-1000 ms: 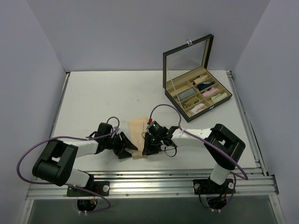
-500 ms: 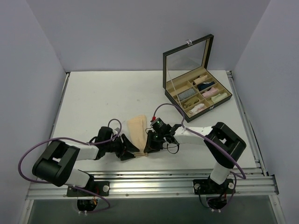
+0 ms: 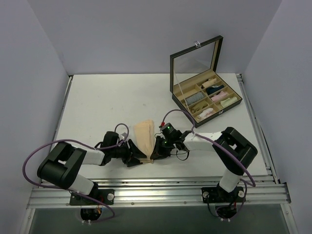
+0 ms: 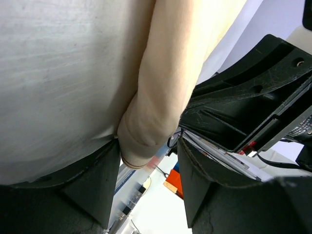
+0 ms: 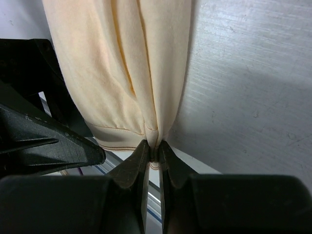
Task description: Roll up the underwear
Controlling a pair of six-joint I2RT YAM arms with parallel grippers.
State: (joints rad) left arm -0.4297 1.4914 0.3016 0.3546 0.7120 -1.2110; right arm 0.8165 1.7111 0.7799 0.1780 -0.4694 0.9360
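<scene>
The underwear (image 3: 144, 132) is a pale peach strip, folded lengthwise, at the table's near middle. Its near hem is held between both grippers. My left gripper (image 3: 137, 157) reaches in from the left. In the left wrist view (image 4: 148, 146) its jaws stand a little apart, with the bunched end of the underwear (image 4: 165, 87) filling the gap between them. My right gripper (image 3: 155, 154) reaches in from the right. In the right wrist view (image 5: 153, 148) it is shut tight on a pinched fold of the hem of the underwear (image 5: 122, 73).
An open black box (image 3: 197, 120) with a mirrored lid stands at the back right; its compartments hold several cloth rolls. The table's front rail (image 3: 161, 187) runs just in front of the grippers. Purple cables loop beside both arms.
Both grippers have closed in on the cloth's near end, the left one moving right. The underwear has bunched narrower at the hem and shifted slightly.
</scene>
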